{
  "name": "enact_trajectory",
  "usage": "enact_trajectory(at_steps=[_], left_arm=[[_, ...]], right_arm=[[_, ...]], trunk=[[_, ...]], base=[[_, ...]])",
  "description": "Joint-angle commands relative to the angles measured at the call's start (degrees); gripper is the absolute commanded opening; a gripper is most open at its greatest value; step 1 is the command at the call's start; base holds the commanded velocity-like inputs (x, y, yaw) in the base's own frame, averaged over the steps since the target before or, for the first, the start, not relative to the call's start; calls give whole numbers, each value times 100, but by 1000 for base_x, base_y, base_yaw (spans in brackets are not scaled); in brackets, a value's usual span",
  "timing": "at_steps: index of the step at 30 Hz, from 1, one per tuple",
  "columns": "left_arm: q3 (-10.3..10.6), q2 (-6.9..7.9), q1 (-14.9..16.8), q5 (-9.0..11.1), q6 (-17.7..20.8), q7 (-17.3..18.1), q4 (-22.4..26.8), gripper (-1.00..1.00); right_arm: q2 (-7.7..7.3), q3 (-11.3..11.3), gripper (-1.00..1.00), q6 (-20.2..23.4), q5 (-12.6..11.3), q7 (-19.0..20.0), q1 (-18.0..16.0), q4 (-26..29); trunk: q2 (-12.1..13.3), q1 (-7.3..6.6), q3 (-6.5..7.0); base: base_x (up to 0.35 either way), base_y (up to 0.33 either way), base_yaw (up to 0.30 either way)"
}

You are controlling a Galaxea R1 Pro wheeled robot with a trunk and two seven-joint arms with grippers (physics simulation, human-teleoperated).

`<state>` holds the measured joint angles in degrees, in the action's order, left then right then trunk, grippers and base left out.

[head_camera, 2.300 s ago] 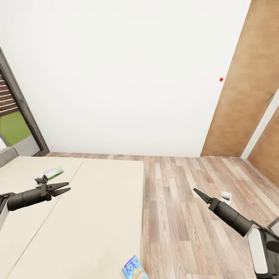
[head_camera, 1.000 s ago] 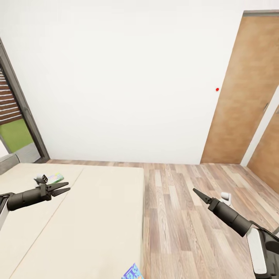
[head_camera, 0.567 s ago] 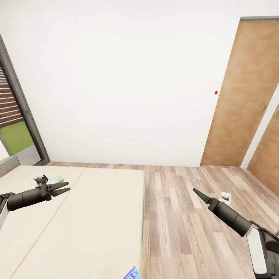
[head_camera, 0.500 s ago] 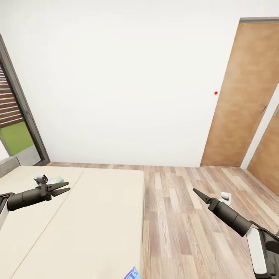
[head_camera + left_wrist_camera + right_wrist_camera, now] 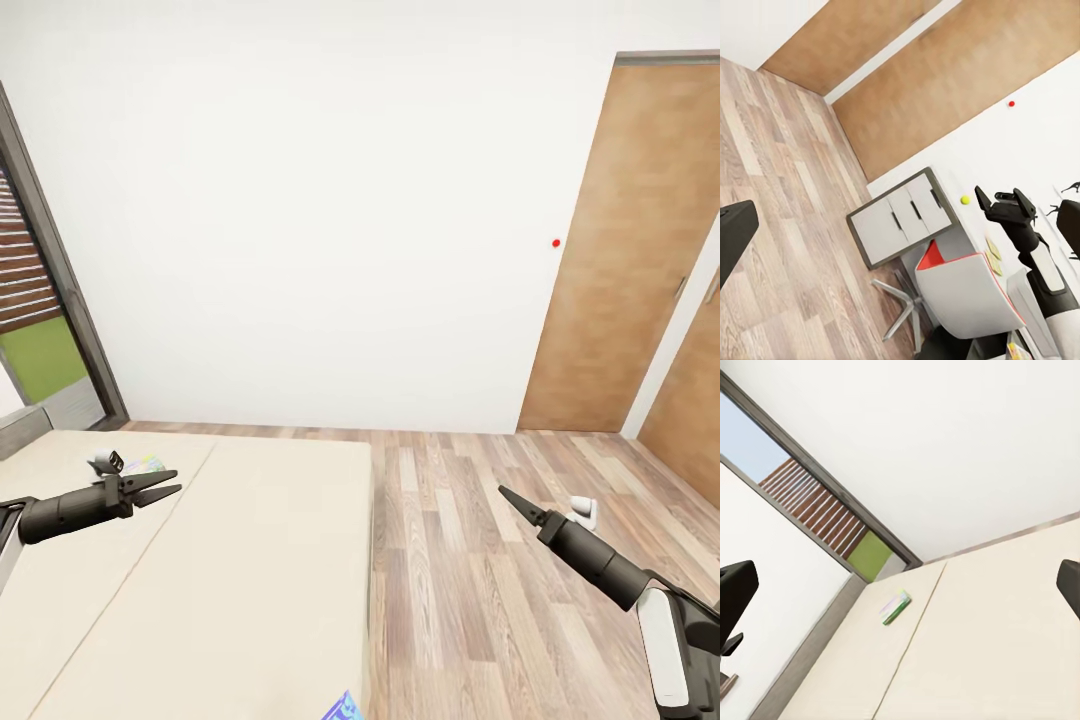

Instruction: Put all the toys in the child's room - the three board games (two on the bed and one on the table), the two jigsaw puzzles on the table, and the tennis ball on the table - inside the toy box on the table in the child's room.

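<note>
The whole head view has shifted upward compared with the earlier pictures: more of the door (image 5: 640, 240) is now seen, and the blue box (image 5: 343, 707) at the near edge of the bed (image 5: 260, 560) is almost cut off at the lower border. This is judged as a move of the camera, not of the things; the arms are held in the same pose as before.

The left gripper (image 5: 160, 488) is stretched over the bed with its jaws wide open and nothing between them. The right gripper (image 5: 509, 497) is held over the wood floor (image 5: 470, 560); its jaws are wide open and nothing is carried.

A white-green box (image 5: 143, 464) lies flat on the far part of the bed, just behind the left gripper, and it is seen also in the right wrist view (image 5: 895, 607). In the left wrist view a small yellow-green ball (image 5: 964, 199) is seen on the table (image 5: 971, 232), well apart from the bed.

No toy is taken yet. It is judged that the robot is only looking around, and that the boxes on the bed are to be approached first.
</note>
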<state>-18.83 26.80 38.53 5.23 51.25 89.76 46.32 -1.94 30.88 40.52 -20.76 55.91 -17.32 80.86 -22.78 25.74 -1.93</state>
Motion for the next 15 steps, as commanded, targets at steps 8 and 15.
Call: enact_trajectory(at_steps=[8,15], left_arm=[[-10,1,5,-4,61,24,0,100],[-7,1,5,-4,61,24,0,100]], right_arm=[[1,5,100,36,-16,8,-4,0],[1,5,100,35,-16,8,-4,0]], trunk=[[-14,4,-13],[-14,4,-13]], base=[[0,0,0],[0,0,0]])
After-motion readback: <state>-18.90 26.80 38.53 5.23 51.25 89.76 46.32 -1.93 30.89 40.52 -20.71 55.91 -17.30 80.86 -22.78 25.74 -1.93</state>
